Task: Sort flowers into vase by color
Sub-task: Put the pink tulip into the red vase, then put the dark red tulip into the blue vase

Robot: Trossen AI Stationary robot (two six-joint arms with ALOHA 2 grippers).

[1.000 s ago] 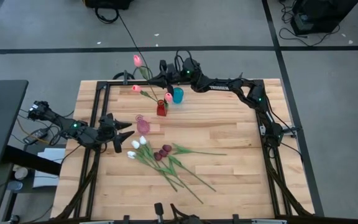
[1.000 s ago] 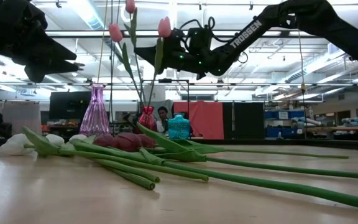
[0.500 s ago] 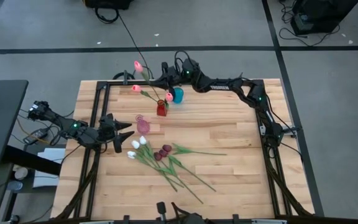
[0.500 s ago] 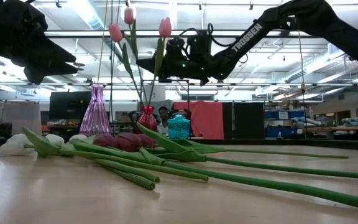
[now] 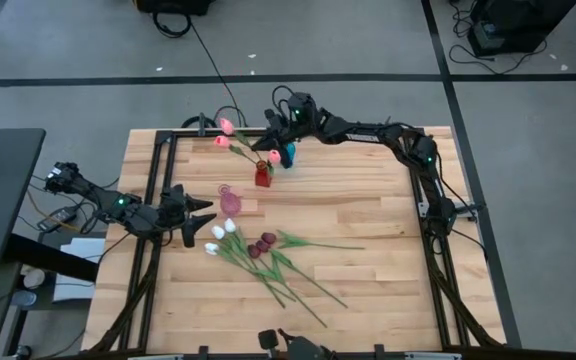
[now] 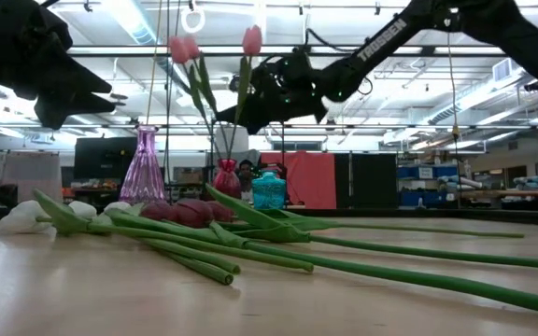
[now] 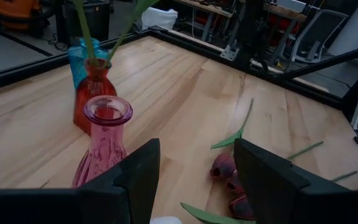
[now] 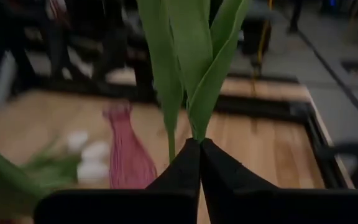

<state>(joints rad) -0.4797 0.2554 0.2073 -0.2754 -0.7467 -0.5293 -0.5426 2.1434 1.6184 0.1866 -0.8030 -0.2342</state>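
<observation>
The right end effector (image 8: 199, 146) was clenched on a pink tulip's stem (image 8: 171, 146), just under its leaves, directly above the red vase (image 5: 263, 175), where two more pink tulips stood. Such light, springy stems probably pinch best low down. Nearer the desk's (image 5: 368, 250) front, white tulips (image 5: 218, 235) and maroon tulips (image 5: 262, 244) lay loose. The left end effector (image 5: 204, 211) waited released beside the empty pink vase (image 5: 230, 203).

Tulip leaves (image 8: 191, 56) cut off above.
</observation>
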